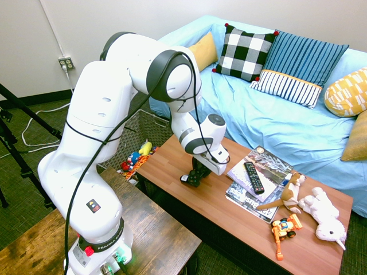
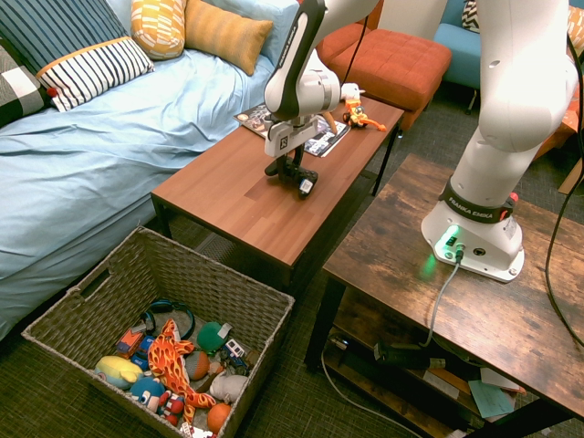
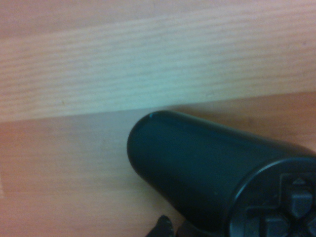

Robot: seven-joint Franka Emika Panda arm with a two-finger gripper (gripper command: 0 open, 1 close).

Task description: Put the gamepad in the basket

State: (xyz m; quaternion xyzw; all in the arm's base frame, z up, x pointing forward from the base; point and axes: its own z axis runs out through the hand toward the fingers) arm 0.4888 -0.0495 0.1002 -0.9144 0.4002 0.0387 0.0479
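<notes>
- Pincer (image 1: 194,179): one two-finger gripper on one white arm, pointing straight down over the low wooden table (image 1: 172,157); its fingers are clamped together on the gamepad (image 1: 195,173).
- Gamepad: one small black controller, held at the near-left part of the tabletop, at or just above the wood; whether it touches the surface cannot be told. In the second exterior view it hangs below the gripper (image 2: 294,177) as a dark shape (image 2: 299,179). In the wrist view one rounded black handle and part of a button cluster (image 3: 212,182) lie over the wood grain.
- Basket (image 2: 239,294): one large woven wicker basket on the floor beside the table's end, well apart from the gamepad, filled with small coloured toys.
- Remote (image 1: 254,177): one slim black remote, lying on the magazines.
- Magazines (image 1: 269,165): two, stacked, on the table's middle, to the right of the gripper in the first exterior view.
- Plush animals: two, one brown-and-white (image 1: 291,192) and one white (image 1: 324,215), lying at the table's far end.
- Orange toy (image 1: 284,228): one, near the table's front edge by the plush animals.
- Sofa (image 1: 275,123): one, covered in light blue, behind the table.
- Cushions: six show in the first exterior view, including one black-and-white checked (image 1: 243,52) and one blue striped (image 1: 301,67).
</notes>
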